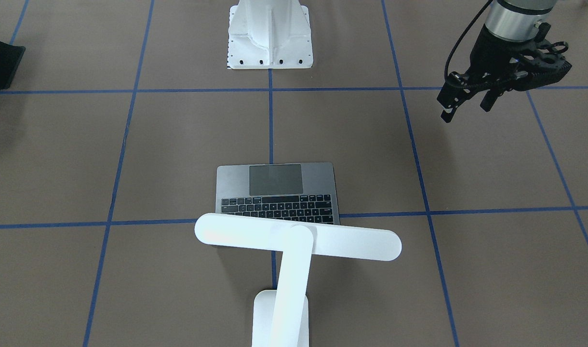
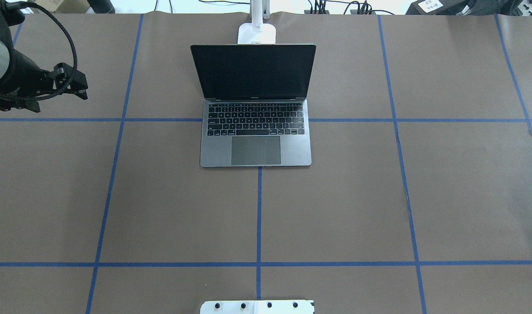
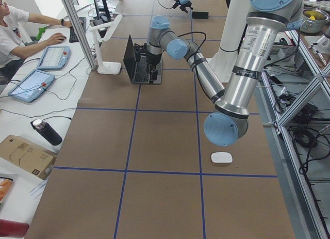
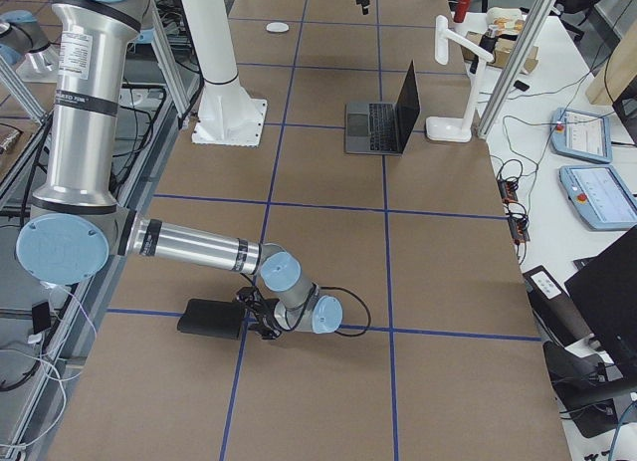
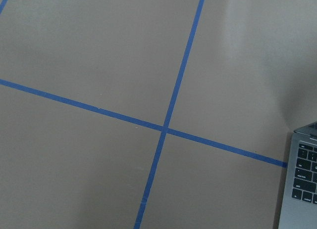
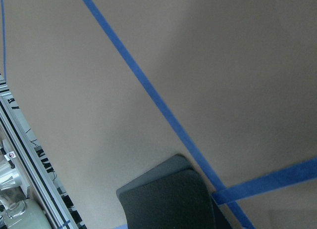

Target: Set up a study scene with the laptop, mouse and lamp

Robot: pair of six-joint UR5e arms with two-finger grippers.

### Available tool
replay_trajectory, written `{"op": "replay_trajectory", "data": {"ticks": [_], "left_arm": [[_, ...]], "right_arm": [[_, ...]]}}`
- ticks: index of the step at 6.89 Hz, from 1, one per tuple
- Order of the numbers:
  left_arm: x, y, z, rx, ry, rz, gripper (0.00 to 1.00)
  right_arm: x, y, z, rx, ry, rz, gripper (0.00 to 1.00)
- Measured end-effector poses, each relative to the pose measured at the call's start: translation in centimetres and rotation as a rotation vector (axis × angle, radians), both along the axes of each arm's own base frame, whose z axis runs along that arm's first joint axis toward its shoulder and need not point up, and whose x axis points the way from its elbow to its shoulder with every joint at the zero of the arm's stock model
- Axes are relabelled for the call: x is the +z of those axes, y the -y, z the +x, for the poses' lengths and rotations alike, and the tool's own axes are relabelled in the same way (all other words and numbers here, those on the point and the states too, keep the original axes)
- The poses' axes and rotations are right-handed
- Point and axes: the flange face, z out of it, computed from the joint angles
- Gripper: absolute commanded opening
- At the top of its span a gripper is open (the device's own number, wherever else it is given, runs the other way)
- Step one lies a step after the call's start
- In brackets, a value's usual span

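The laptop (image 2: 255, 139) stands open near the middle of the table's (image 2: 379, 196) far edge, with its screen dark and its keys too small to read. The lamp (image 1: 299, 241) has its base at that edge, just behind the lid. The mouse (image 3: 221, 157) lies near the left end, toward the robot's edge. The left gripper (image 1: 466, 113) hangs above the far left part, fingers spread and holding nothing. The right gripper (image 4: 251, 322) is low beside a black mat (image 4: 211, 320) near the right end; I cannot tell its finger state.
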Motion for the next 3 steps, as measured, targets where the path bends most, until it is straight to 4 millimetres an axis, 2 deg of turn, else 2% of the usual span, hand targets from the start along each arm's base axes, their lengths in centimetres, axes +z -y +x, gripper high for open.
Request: {"op": "replay_trajectory", "data": {"ticks": [3], "left_arm": [[-0.4,-0.3,-0.2,-0.002,-0.005,0.010,0.99]], "right_arm": [[-0.1,-0.2,-1.2,0.016,0.030,-0.015,0.95]]}}
